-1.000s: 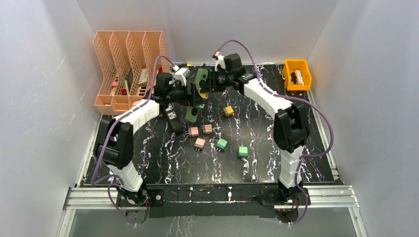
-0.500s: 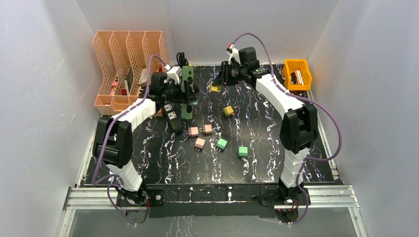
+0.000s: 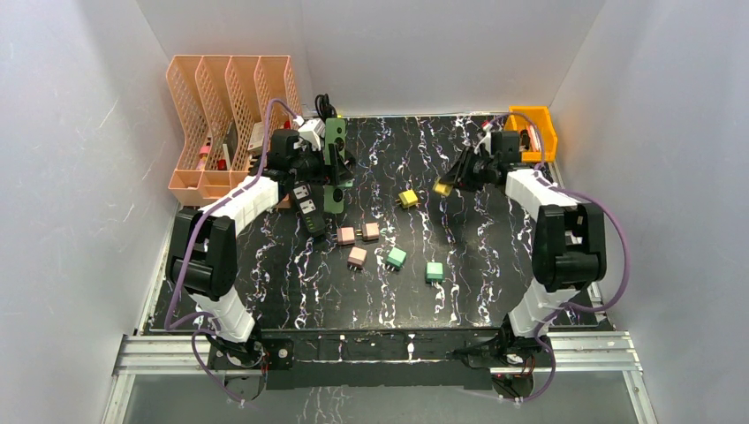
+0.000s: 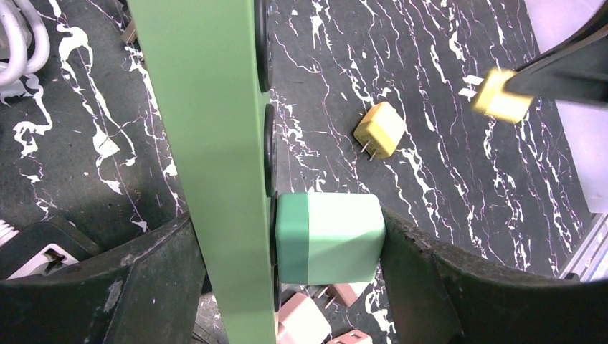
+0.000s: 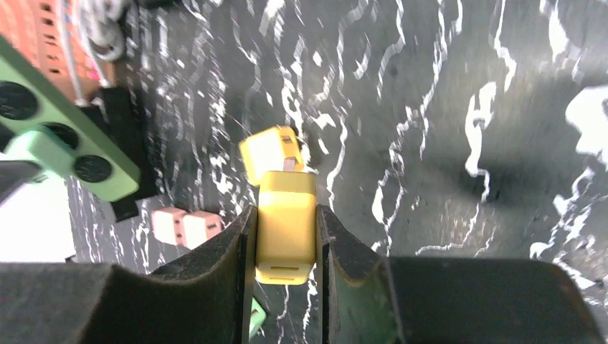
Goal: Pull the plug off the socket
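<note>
In the left wrist view the green socket strip (image 4: 208,143) stands on edge, with a green plug (image 4: 330,238) still seated in it. My left gripper (image 4: 287,236) is shut across the strip's back and that plug's face; from above it sits at the back left (image 3: 329,168). My right gripper (image 5: 285,236) is shut on a yellow plug (image 5: 287,226), prongs pointing away. It holds the plug in the air well to the right of the strip (image 3: 336,163), free of it (image 3: 442,188).
A second yellow plug (image 3: 407,198) lies on the black marbled table, with pink plugs (image 3: 358,234) and green plugs (image 3: 397,258) nearer the front. A black power strip (image 3: 309,208) lies below the left gripper. Orange file racks (image 3: 231,115) stand back left, a yellow bin (image 3: 533,132) back right.
The yellow plug came out of the green strip. My right gripper carried it right and forward, away from the strip. The left gripper drew the strip left, then stayed still.
</note>
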Motion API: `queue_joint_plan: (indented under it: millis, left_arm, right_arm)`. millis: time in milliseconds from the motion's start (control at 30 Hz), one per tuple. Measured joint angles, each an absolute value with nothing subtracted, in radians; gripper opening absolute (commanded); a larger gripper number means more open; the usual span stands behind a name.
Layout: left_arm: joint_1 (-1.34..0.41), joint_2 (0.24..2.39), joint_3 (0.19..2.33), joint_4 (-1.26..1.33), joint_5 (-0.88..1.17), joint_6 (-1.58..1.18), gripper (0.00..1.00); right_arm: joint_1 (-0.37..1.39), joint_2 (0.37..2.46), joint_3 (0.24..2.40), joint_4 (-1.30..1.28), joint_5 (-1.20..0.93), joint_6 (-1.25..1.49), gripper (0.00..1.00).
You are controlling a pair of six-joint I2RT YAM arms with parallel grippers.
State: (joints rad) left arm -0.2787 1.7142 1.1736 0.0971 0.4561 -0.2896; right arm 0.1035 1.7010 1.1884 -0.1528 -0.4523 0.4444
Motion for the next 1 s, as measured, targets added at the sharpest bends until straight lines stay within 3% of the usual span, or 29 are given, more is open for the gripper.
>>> queue_joint_plan:
  millis: [167, 200, 333, 500, 567, 633, 833, 1000]
  left_arm:
    - [-0.279, 1.714, 1.174, 0.103, 0.458, -0.306, 0.46]
    - [-0.279, 1.714, 1.174, 0.104, 0.459, -0.309, 0.46]
    - [-0.279, 1.714, 1.174, 0.111, 0.466, -0.330, 0.46]
    - [-0.279, 1.714, 1.174, 0.138, 0.480, -0.379, 0.46]
    - [-0.279, 1.715, 1.174, 0.151, 0.484, -0.402, 0.46]
    - [-0.279, 1.720, 1.174, 0.171, 0.488, -0.427, 0.46]
    - [-0.279, 1.745, 1.174, 0.225, 0.505, -0.515, 0.46]
    - [-0.279, 1.747, 1.174, 0.302, 0.540, -0.620, 0.46]
  right_arm:
    - [0.131, 1.797, 1.143, -0.129, -0.473, 0.462, 0.02]
    - [0.140, 1.818, 1.143, -0.117, -0.481, 0.464, 0.08]
    - [0.154, 1.874, 1.144, -0.093, -0.493, 0.465, 0.50]
    - [0.151, 1.886, 1.144, -0.069, -0.455, 0.462, 0.75]
    - [0.151, 1.877, 1.140, -0.043, -0.437, 0.460, 0.93]
    - [0.154, 1.844, 1.124, -0.015, -0.423, 0.459, 0.98]
    - [0.250, 1.685, 1.120, 0.088, -0.443, 0.387, 0.98]
    - [0.377, 1.678, 1.135, 0.299, -0.661, 0.421, 0.98]
